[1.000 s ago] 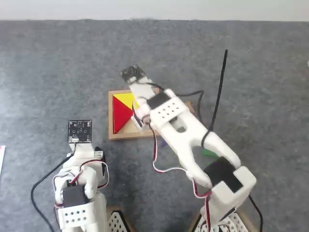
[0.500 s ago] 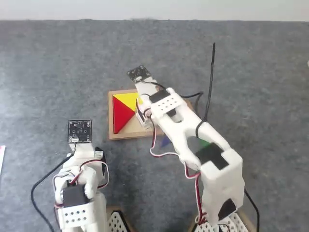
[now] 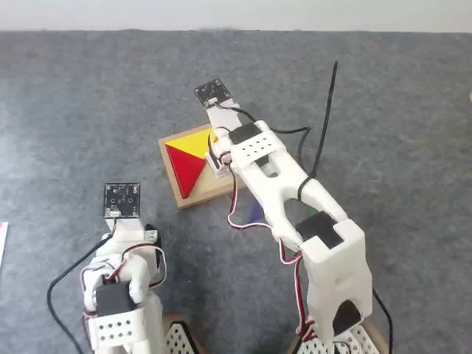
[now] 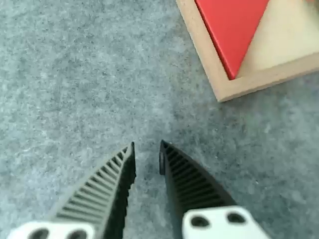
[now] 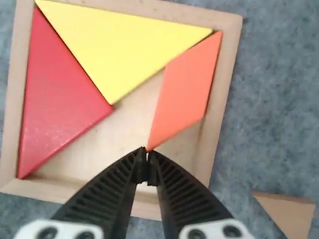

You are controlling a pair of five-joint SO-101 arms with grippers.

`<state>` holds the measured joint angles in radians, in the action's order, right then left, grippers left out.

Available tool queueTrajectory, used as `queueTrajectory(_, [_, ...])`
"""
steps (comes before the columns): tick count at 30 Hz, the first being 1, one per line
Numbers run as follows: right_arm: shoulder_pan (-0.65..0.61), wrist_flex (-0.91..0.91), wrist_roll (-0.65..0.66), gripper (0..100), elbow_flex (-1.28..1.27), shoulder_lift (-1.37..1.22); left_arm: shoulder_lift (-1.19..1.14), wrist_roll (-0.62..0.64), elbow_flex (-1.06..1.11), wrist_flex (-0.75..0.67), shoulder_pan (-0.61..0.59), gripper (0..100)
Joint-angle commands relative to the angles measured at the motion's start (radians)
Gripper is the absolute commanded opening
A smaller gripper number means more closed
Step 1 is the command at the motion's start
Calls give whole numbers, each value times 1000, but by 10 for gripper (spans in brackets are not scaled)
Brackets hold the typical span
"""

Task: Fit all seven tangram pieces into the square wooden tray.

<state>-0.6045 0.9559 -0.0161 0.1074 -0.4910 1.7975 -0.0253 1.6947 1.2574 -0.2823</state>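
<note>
The square wooden tray (image 3: 170, 179) lies turned at an angle in the middle of the carpet. In it are a red triangle (image 5: 55, 109), a yellow triangle (image 5: 119, 50) and an orange parallelogram (image 5: 184, 94). My right gripper (image 5: 145, 158) is shut and empty, its tips resting on the tray floor against the parallelogram's near corner. My left gripper (image 4: 147, 148) hovers over bare carpet a short way off the tray's corner (image 4: 227, 92), slightly open with nothing between its fingers. The left arm (image 3: 122, 254) stands at the near left.
A tan triangle (image 5: 286, 214) lies on the carpet just outside the tray. A purple piece (image 3: 256, 214) and a green piece (image 3: 315, 214) peek out from under the right arm. Grey carpet stretches to the left and far side.
The right arm has pushed forward and left, and the tray has swung round so that it now sits at an angle. The left arm has stayed still.
</note>
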Motion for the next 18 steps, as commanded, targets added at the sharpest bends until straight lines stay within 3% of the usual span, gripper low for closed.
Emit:
queueTrajectory(1, [15,42,-6,6,68,56,20,0,-12,5,5,80])
queueTrajectory(8, [24,125,-6,6,32,213,20,0,-12,5,5,80])
queueTrajectory(12, [90,130,-2,6,23,225,20,0,-12,5,5,80])
queueTrajectory(18, [185,27,32,6,-29,128,20,0,-12,5,5,80])
